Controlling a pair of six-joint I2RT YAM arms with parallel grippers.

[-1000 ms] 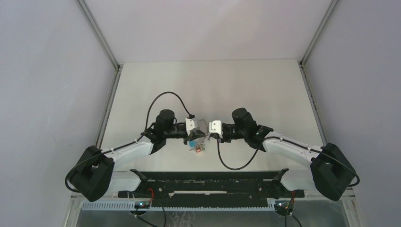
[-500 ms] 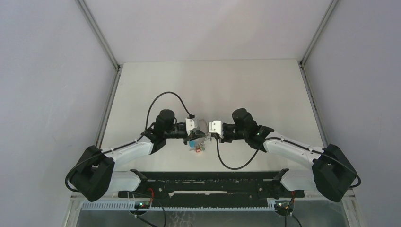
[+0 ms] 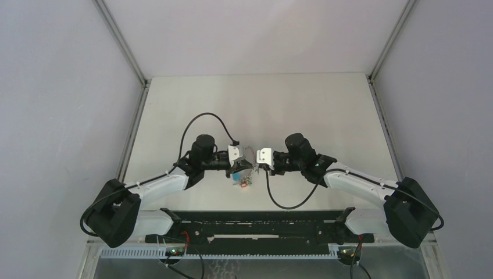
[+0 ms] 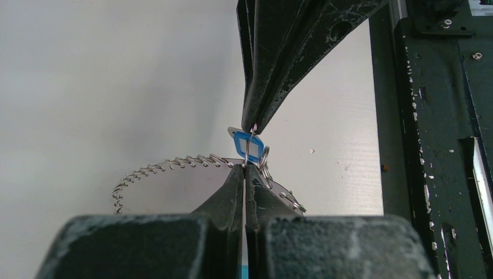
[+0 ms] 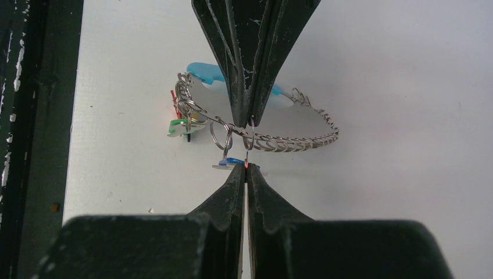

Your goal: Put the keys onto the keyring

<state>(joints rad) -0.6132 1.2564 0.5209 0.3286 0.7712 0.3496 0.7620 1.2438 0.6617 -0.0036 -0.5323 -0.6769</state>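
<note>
Green and red plastic bits [image 5: 179,125] show in the right wrist view, not the left. Mid-frame, the blue key [image 5: 231,162] lies crosswise, blade left, hanging from a small wire ring. The left gripper [image 4: 245,170] clamps the keyring [image 4: 174,161].

Top camera overlooks the table [image 3: 261,104] from its near side. Wrist cameras face each other closely, sharing the keyring [image 4: 168,163].

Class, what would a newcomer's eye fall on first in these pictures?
The black left tool and right tool meet tip to tip, both shut, over the middle of the white table. Between them is a large thin wire keyring edged with coils, with a tiny blue-headed key right at the tips.
</note>
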